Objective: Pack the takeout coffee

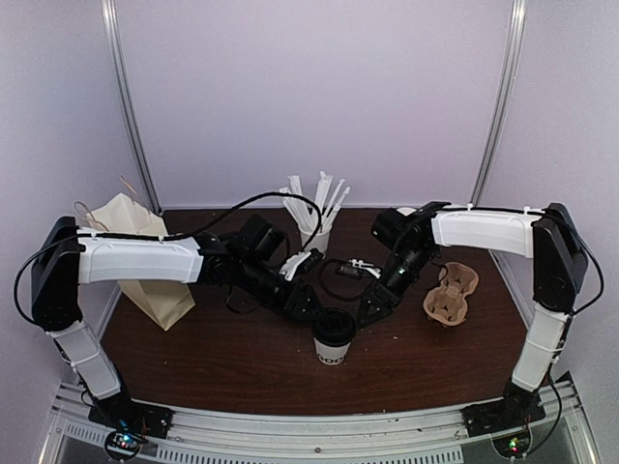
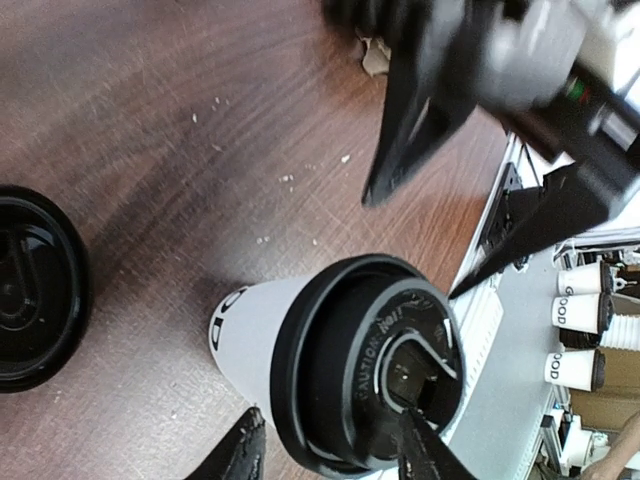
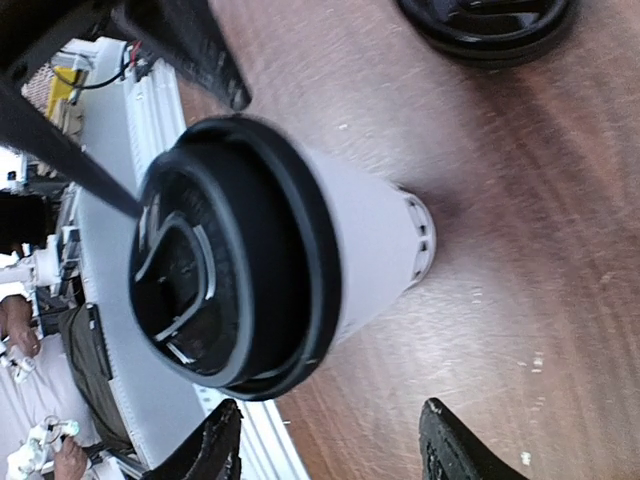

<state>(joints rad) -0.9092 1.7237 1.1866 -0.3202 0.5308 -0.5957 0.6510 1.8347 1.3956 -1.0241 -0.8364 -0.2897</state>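
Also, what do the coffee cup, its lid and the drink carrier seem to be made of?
Coffee cup: probably paper, matte white wall with dark print.
Lid: looks like black plastic, slightly glossy, with raised moulded lettering.
Drink carrier: likely moulded pulp, dull brown and rough-looking.

Your top camera looks down from high behind; both wrist cameras (opposite sides) share a near view of the takeout coffee [image 1: 332,335].

Left gripper [image 2: 330,418], right gripper [image 3: 331,408], both agape.
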